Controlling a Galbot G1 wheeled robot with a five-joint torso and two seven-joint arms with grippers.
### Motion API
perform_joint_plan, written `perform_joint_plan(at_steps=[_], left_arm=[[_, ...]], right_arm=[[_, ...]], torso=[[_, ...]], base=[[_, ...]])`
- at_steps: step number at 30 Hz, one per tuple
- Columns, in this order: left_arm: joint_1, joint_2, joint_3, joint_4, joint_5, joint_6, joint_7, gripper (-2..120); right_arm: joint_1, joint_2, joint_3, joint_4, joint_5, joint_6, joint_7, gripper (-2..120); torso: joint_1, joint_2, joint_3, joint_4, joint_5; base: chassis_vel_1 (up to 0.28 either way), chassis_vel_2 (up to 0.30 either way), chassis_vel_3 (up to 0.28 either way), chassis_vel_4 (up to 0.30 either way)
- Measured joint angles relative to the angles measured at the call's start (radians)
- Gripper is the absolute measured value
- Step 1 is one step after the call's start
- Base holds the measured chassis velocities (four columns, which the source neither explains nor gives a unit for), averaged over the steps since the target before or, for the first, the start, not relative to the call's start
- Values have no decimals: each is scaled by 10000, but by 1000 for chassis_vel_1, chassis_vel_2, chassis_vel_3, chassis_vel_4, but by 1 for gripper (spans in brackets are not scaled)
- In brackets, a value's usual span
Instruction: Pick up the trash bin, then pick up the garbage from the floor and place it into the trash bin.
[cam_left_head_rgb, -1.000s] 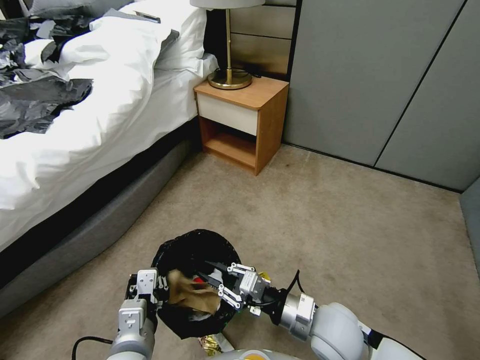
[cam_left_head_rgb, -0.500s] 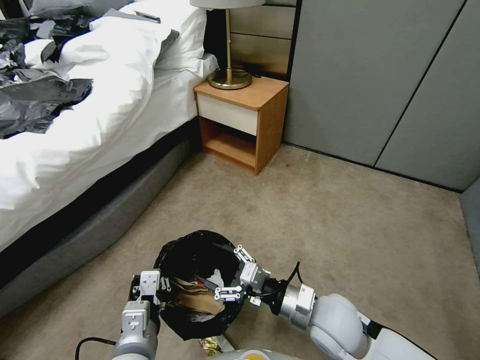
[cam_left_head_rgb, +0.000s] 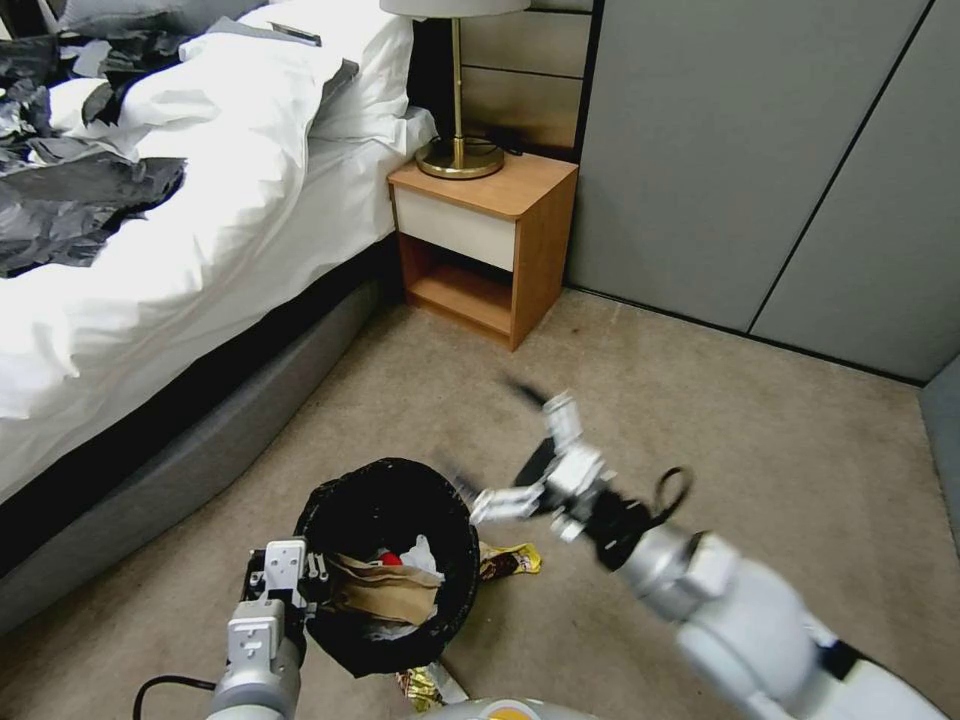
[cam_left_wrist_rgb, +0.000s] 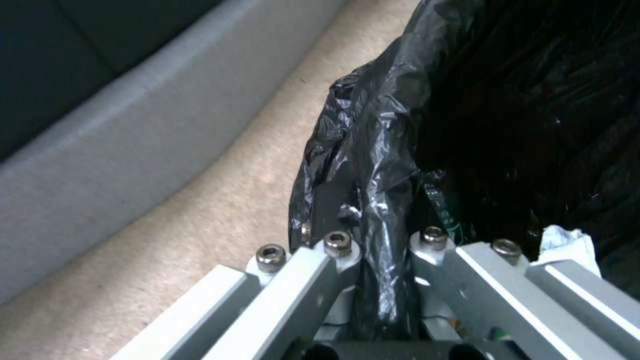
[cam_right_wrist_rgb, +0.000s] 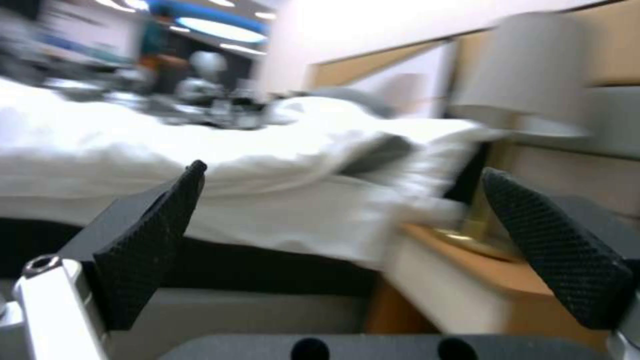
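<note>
Left gripper (cam_left_head_rgb: 300, 585) clamped on round black-lined trash bin (cam_left_head_rgb: 385, 500) rim; right gripper (cam_left_head_rgb: 505, 440) jaws apart, empty — gold wrapper (cam_left_head_rgb: 510, 560) beside bin, print unreadable.

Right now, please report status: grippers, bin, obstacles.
Left gripper shut on black-lined trash bin rim. Right gripper open, empty, beside bin. Yellow snack wrapper on carpet.

Even, soft indoor light with faint shadows on the carpet (cam_left_head_rgb: 620, 400). The right gripper (cam_left_head_rgb: 510, 440) is smeared by motion blur. The right wrist view is blurred throughout; bed (cam_right_wrist_rgb: 200, 150) and lamp (cam_right_wrist_rgb: 527, 75) look streaked. The bin's liner (cam_left_wrist_rgb: 373, 130) shows small glints.
</note>
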Motion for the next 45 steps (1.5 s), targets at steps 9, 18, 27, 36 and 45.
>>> perform_joint_plan(at_steps=[9,18,27,36,45], left_arm=[[-40,155,-759,-161,-541,114,64,0],[43,140,-1129,-280,-772,123,125,0],[71,79,-1268,-365,-865,105,174,0],[-68,-26,-1092,-352,-813,120,187,0],[-258,-162,-1091,-184,-779,162,148,0]], right_arm=[[-2744,526,2127,-470,-458,1184,95,100],[-2858,762,1953,-1474,-815,1645,-10,100],[-912,120,1538,-2426,-556,675,-789,100],[2377,-782,-2090,-4332,-1014,-279,-1783,100],[4351,-466,-5100,-6579,-1615,-452,-2066,100]], torso=[[0,0,0,-2,1],[-1,0,0,2,0],[0,0,0,0,2],[0,0,1,3,1],[0,0,1,1,0]], base=[[0,0,0,0],[0,0,0,0],[0,0,0,0],[0,0,0,0],[0,0,0,0]])
